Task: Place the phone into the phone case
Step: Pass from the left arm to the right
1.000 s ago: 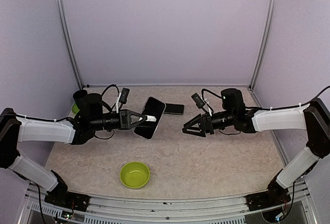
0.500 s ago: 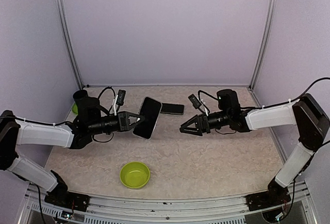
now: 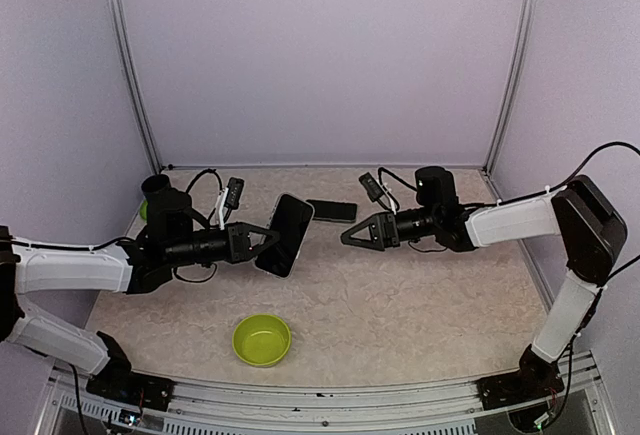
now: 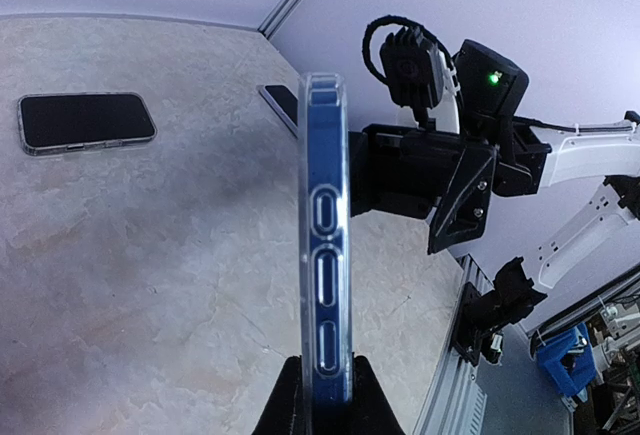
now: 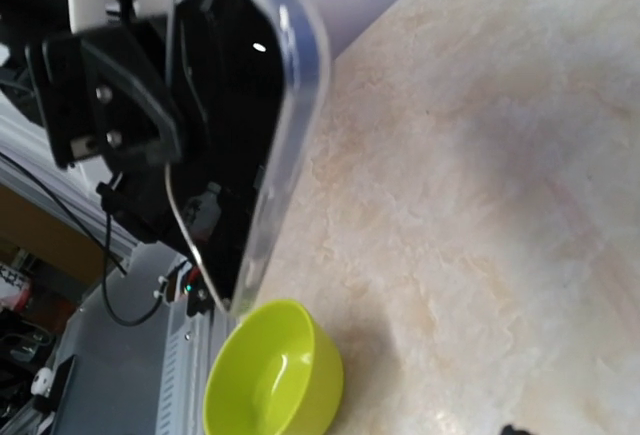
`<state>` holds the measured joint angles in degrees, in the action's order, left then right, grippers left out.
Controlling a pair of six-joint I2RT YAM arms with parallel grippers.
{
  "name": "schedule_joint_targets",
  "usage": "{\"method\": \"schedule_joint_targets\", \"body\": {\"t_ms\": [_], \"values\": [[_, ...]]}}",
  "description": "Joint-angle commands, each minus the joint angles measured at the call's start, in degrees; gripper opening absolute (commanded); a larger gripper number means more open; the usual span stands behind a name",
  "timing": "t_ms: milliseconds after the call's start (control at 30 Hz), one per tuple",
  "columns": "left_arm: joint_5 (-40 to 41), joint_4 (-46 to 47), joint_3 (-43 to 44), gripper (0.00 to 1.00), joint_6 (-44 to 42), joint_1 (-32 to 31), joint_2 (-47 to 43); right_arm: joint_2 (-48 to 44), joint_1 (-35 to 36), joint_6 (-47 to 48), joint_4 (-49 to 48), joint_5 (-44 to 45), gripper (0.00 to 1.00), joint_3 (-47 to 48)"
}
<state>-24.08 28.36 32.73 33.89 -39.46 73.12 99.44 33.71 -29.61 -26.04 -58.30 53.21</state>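
Observation:
My left gripper [image 3: 268, 238] is shut on the lower end of the phone case [image 3: 284, 234], a slim slab with a blue side, clear rim and dark face, held edge-up above the table. In the left wrist view the fingers [image 4: 285, 405] pinch the case [image 4: 326, 235] on both faces. The phone [image 3: 332, 210], black, lies flat near the back centre and shows in the left wrist view [image 4: 85, 122]. My right gripper [image 3: 347, 239] is open and empty, just right of the case and in front of the phone. The right wrist view shows the case [image 5: 290, 105] close up.
A lime-green bowl [image 3: 262, 340] sits at the front centre and shows in the right wrist view [image 5: 275, 375]. A dark cup [image 3: 155, 187] stands at the back left. Purple walls and metal posts close in the back and sides.
My right gripper has moved left and toward the back, closer to the case and the phone. My left gripper has stayed about where it was with the case still held.

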Motion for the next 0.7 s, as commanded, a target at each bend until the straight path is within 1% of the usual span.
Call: {"method": "schedule_joint_targets", "body": {"t_ms": [0, 67, 167, 300, 533, 600, 667], "values": [[1.3, -0.7, 1.4, 0.0, -1.1, -1.1, -3.7, -1.3, -0.4, -3.4, -2.9, -0.6, 0.75, 1.2], [2.1, -1.2, 0.7, 0.0, 0.0, -1.4, -4.9, -2.7, 0.0, -4.6, -4.2, -0.1, 0.75, 0.5], [2.5, 2.2, -2.3, 0.0, 2.8, -2.1, -7.6, -4.4, 1.5, -6.5, -7.5, 1.0, 0.75, -1.1], [2.6, 4.0, -3.7, 0.0, 5.5, -3.4, -10.3, -4.9, 5.3, -8.0, -11.0, 2.6, 0.75, -2.0], [3.7, 8.3, -4.2, 0.0, 10.3, -7.0, -12.4, -4.1, 13.5, -7.1, -13.9, 2.8, 0.76, 0.9], [4.8, 9.7, -4.4, 0.0, 11.7, -8.0, -12.7, -4.2, 14.8, -7.7, -16.9, 3.0, 0.77, 1.0], [6.2, 11.7, -4.7, 0.0, 12.6, -8.7, -13.0, -4.0, 15.7, -10.2, -21.5, 2.9, 0.77, 0.4]]}}
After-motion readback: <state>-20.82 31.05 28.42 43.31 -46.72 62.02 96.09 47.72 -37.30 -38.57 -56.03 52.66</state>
